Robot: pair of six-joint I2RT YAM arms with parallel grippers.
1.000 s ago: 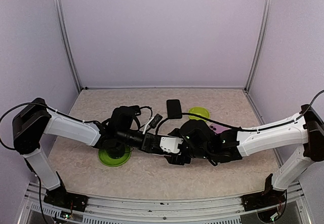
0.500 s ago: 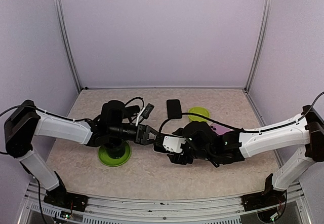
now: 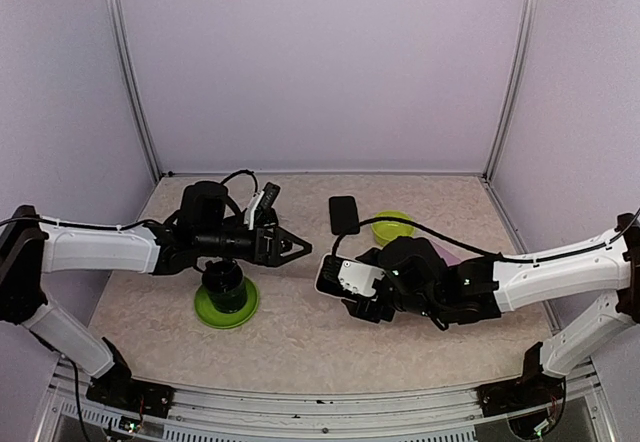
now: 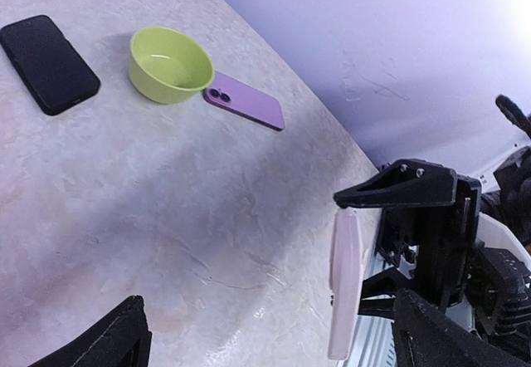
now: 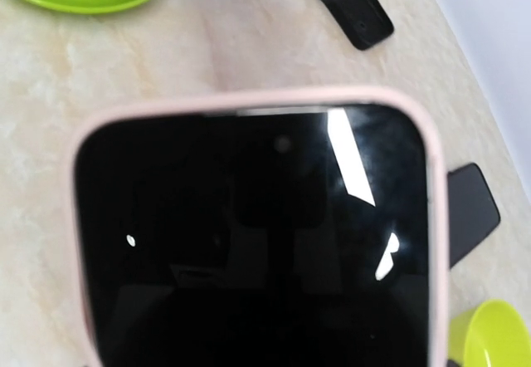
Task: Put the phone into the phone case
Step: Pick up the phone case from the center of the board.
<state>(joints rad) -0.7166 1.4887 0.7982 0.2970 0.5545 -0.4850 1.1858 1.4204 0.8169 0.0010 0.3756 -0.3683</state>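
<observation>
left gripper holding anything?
No, the left gripper is wide open and empty; the right gripper holds the phone.

The phone (image 5: 249, 242) sits inside the case (image 5: 253, 101). Its screen is black, glossy glass, switched off and catching bright reflections. A pale pink rim with rounded corners frames the top and both sides that show. From my left wrist the pair looks edge-on, a thin pale slab. My right gripper (image 4: 377, 238) clamps it from both sides, near the middle of the table (image 3: 300, 347).
</observation>
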